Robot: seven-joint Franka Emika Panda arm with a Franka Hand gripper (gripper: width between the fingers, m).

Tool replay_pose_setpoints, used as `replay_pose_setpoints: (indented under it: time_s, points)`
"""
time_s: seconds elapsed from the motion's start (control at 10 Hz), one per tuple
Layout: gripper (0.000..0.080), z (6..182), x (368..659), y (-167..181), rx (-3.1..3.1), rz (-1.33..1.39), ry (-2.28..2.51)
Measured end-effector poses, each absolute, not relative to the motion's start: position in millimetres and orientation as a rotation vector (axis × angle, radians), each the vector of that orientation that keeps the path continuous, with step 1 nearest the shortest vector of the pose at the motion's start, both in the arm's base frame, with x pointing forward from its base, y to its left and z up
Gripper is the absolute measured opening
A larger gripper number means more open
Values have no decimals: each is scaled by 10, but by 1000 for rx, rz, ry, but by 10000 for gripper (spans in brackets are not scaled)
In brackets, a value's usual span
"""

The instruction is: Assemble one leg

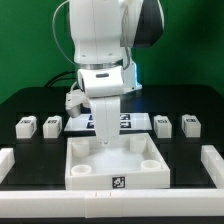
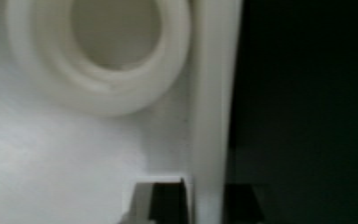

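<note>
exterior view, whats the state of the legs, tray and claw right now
legs: four, loose on the table, none in the tray
tray: flat on the table, visible sockets empty
claw: lowered over the tray's far side, open or shut unclear

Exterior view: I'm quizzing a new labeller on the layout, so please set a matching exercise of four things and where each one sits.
Things
1. tray
2. marker board
3. gripper
4. leg

Places
A. in the back row, at the end on the exterior view's right
B. front middle, with a tag on its near wall
C. down over the tray's far corner on the exterior view's left
D. behind the tray, partly hidden by the arm

Pairs: 1-B, 2-D, 3-C, 4-A
</note>
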State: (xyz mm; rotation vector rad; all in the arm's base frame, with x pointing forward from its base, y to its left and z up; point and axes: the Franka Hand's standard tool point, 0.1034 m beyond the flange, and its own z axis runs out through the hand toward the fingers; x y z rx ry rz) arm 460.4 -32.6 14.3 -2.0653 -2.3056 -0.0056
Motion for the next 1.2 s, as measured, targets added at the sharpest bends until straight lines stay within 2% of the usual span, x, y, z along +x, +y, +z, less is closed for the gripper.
replay_pose_setpoints:
  time_s: [0.1,0.4,0.5,0.7,0.9,1.2]
  points:
    - [57,143,4604,-326,-2065,-6,-2306]
    - [57,143,4608,-321,-2068,-6,-2304]
    - [57,140,4703,-196,-2126,-17,-2249]
    - [57,156,4989,314,-2160,-73,-2212]
    - [58,148,5027,585,-2189,-47,-2146]
    - [59,142,5014,572,-2180,-80,-2176]
